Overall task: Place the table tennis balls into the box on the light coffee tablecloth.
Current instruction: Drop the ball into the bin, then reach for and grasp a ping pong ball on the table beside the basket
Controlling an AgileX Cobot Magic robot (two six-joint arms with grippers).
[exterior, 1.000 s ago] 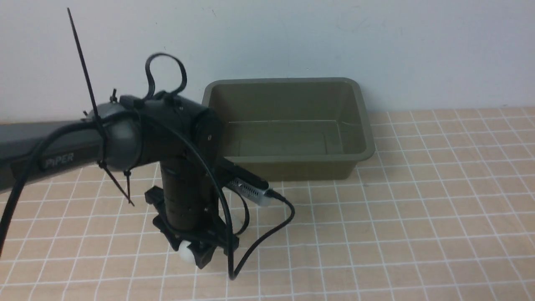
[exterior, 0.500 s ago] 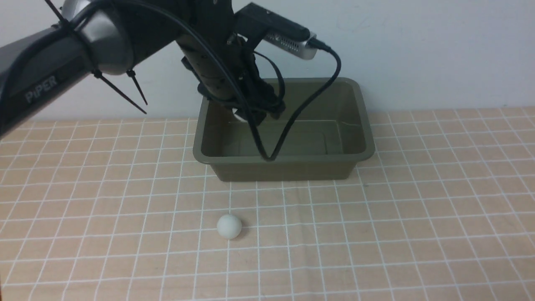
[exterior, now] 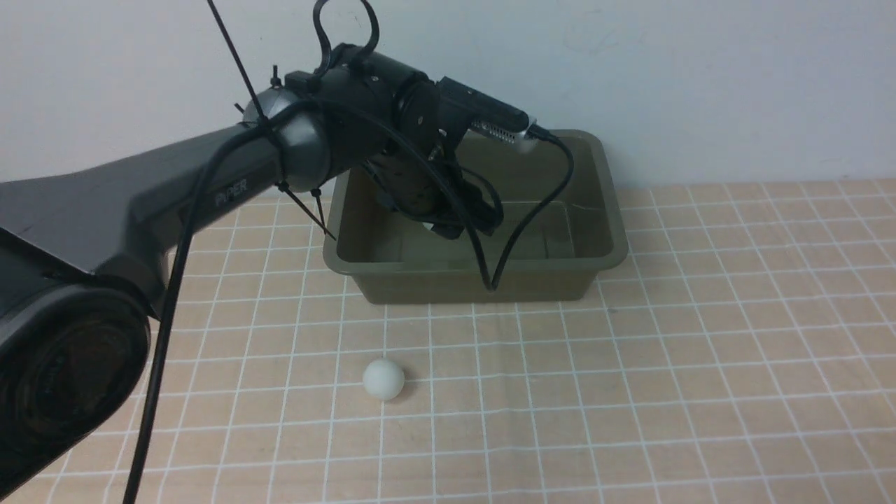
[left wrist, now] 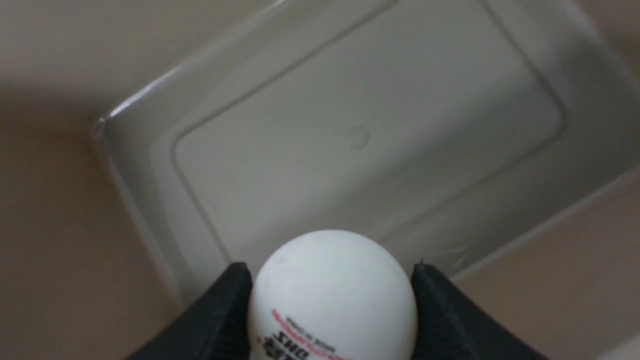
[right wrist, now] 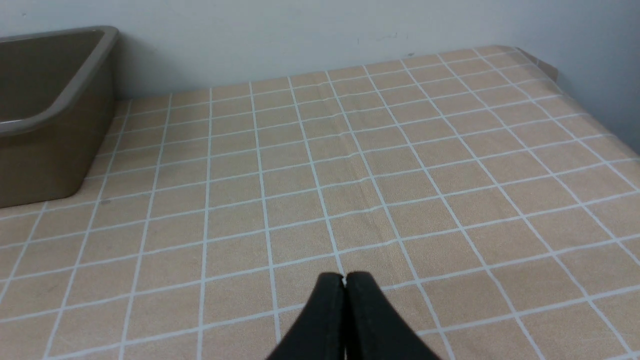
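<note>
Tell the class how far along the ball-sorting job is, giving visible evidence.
Done: no ball is seen resting in the box yet.
In hand: the left gripper holds the printed ball over the box, both fingers against its sides.
Left: release that ball, then fetch the other ball, lying on the tablecloth on the box's near side.

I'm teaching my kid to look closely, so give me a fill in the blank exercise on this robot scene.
1. The left claw grips a printed white ____ over the box.
2. The plain ball rests on the ____.
3. The cloth's thin grid lines are ____.
4. The right claw is ____, holding nothing.

Missing words: ball; cloth; white; shut
</note>
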